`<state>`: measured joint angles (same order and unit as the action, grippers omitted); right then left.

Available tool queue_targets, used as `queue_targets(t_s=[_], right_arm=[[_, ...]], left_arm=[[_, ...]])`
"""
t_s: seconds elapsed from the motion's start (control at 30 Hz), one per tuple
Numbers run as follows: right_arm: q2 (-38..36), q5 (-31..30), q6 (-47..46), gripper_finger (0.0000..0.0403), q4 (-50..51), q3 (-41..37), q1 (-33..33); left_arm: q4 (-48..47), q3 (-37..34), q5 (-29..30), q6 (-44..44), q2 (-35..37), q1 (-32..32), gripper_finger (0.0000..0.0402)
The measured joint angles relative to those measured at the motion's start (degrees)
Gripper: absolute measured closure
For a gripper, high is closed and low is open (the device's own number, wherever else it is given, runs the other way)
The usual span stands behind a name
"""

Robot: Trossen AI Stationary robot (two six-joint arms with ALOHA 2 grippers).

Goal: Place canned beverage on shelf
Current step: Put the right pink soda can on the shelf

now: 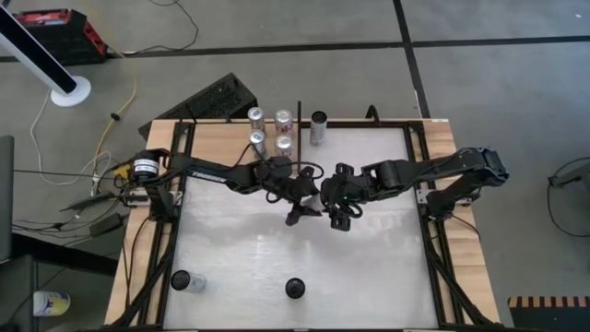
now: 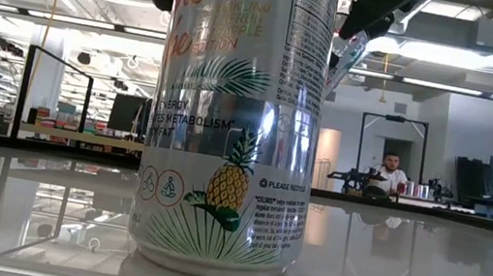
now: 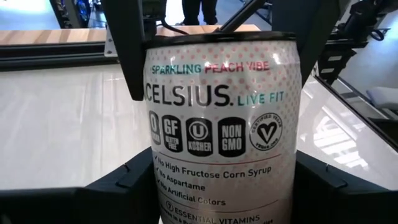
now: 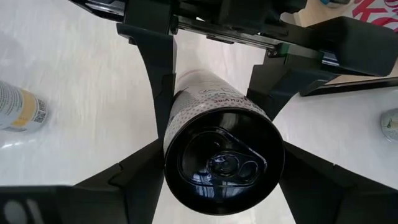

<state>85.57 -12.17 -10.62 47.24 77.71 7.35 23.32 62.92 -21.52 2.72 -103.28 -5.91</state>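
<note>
Midair, left hand grips 1 peach can [image 3: 221, 127] over tbl ctr.

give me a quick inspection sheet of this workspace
surface: white tabletop, glossy, no spills seen
job's things: peach can held off the table mid-table; shelf at the far edge; four cans grouped by its black upright, a fifth can just right of it
clutter: pineapple can upright at the near edge; another can near the left corner, also upright
grippers: left gripper closed on the peach can; right gripper at the same can
cables: loose cables on the floor, left of the table
surroundings: red case, black crate, seated person far behind
</note>
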Motion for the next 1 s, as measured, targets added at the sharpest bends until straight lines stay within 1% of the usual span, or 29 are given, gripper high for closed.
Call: queue_targets(t_s=[0.17,0.33,0.6,0.7,0.8,0.9,1.0], right_arm=[[-0.5,0.1,0.8,0.0098,0.9,0.0,0.0],[-1.9,-0.3,1.5,0.0096,1.6,0.1,-0.1],[-4.2,-1.0,1.0,0.0096,2.8,0.1,-0.1],[-4.8,-0.2,0.4,0.0094,6.6,-0.1,-0.2],[-4.8,-0.3,-0.9,0.0085,6.9,-0.1,-0.5],[-4.8,-1.8,-1.6,0.0071,9.7,-0.2,-0.8],[-4.8,-3.0,-3.0,0.0060,11.7,-0.1,-0.7]], left_arm=[[-0.5,-0.1,1.3,0.6,1.2,-0.1,0.0171],[-0.6,-0.1,1.2,1.1,2.7,-1.2,0.0171],[-0.4,0.2,1.2,1.1,3.1,-2.2,0.0171],[-1.9,-0.2,0.1,1.2,3.3,-2.2,0.0171],[-1.9,-0.2,0.8,1.3,3.2,-2.3,0.0171],[-1.6,0.0,0.8,1.4,3.3,-2.3,0.0171],[-4.4,-0.1,0.8,2.5,5.4,-2.3,0.0171]])
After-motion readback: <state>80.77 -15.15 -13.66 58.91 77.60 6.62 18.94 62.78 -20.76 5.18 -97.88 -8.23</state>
